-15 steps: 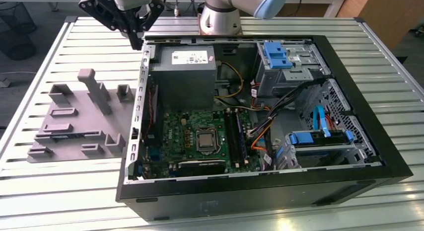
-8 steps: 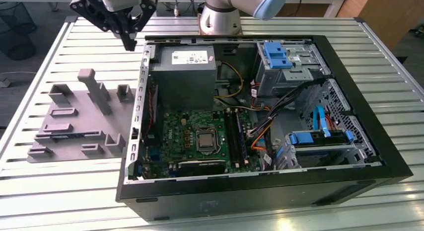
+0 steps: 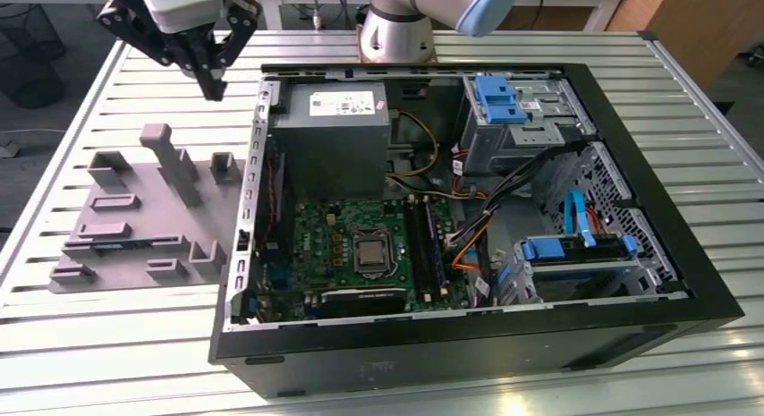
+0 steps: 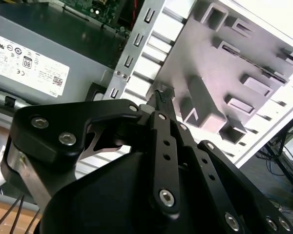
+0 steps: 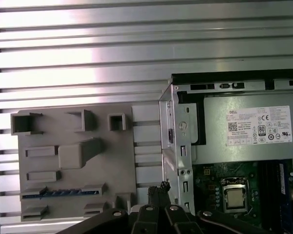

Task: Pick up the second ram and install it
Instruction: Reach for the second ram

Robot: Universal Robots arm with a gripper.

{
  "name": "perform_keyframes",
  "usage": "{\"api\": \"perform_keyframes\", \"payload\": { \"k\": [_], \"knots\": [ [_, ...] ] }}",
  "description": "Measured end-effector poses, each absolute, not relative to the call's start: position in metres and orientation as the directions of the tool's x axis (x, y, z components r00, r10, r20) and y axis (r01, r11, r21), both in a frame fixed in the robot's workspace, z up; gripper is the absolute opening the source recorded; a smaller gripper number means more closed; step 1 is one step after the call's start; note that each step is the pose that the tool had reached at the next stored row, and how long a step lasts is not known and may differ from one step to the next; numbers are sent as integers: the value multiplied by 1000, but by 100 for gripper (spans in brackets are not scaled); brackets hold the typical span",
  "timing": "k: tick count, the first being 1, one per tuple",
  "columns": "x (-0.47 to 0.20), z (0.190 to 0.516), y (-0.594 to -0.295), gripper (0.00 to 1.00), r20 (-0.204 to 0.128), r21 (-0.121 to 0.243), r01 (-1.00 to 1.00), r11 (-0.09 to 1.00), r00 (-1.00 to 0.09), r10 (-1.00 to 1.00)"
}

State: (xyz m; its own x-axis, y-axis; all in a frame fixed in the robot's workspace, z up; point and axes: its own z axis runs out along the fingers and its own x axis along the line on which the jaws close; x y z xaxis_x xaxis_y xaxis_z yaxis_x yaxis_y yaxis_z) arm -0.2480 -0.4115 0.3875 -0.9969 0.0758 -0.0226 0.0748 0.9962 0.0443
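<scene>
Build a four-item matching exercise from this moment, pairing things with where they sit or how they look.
1. second ram
2. hand
3. power supply
4. drive latches

A. bright blue, inside the case
B. lying in a slot of the grey holder
C. grey labelled box inside the case
D. raised over the table, outside the case

Pairs: 1-B, 2-D, 3-C, 4-A

The end effector [image 3: 215, 88] hangs closed, pointing downward.
</scene>
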Motion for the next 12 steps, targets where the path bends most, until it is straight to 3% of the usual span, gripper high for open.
{"api": "perform_keyframes", "payload": {
  "k": [12],
  "knots": [
    [-270,384,-429,11,-23,44,72,996,-997,73]
  ]
}}
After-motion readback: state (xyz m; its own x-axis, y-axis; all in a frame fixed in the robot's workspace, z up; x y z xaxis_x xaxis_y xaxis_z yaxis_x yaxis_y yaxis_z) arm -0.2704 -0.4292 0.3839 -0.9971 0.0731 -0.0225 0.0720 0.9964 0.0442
